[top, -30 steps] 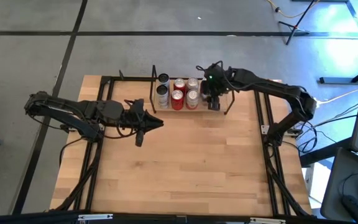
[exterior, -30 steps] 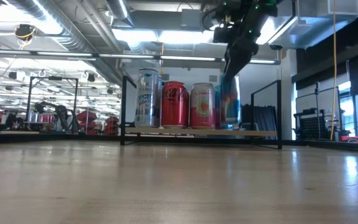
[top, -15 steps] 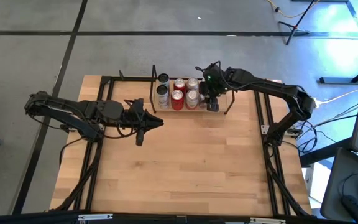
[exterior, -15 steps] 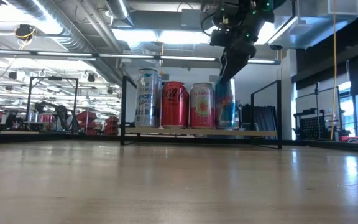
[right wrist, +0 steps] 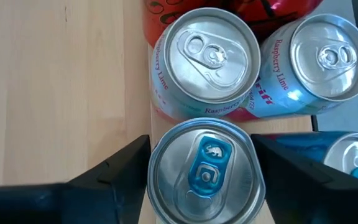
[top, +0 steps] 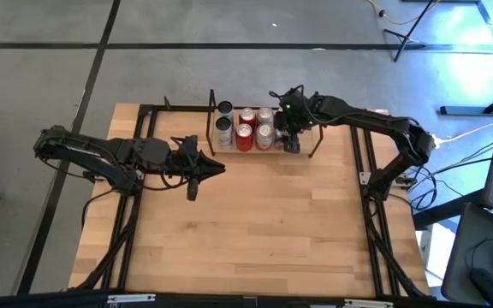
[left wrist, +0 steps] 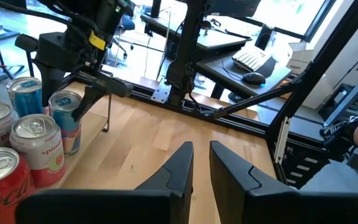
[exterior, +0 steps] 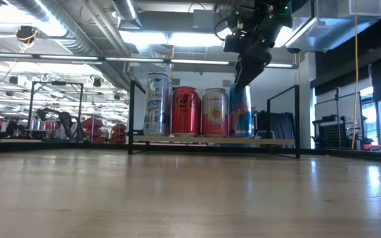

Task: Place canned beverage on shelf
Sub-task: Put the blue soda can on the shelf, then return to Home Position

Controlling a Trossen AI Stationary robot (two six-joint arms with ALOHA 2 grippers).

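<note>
upright, blue can (right wrist: 205,172) on shelf (exterior: 270,141), right tool (right wrist: 201,177) straddling it; left tool (left wrist: 201,163) narrow.

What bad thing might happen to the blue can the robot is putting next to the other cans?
1. The blue-tabbed can sits between the right gripper's fingers, packed close to the Raspberry Lime cans. Pulling away crookedly might bump a neighbor or tip it.
2. It stands near the front edge of the shelf, so a nudge might push it off.
The left gripper waits over the table, far away.
</note>
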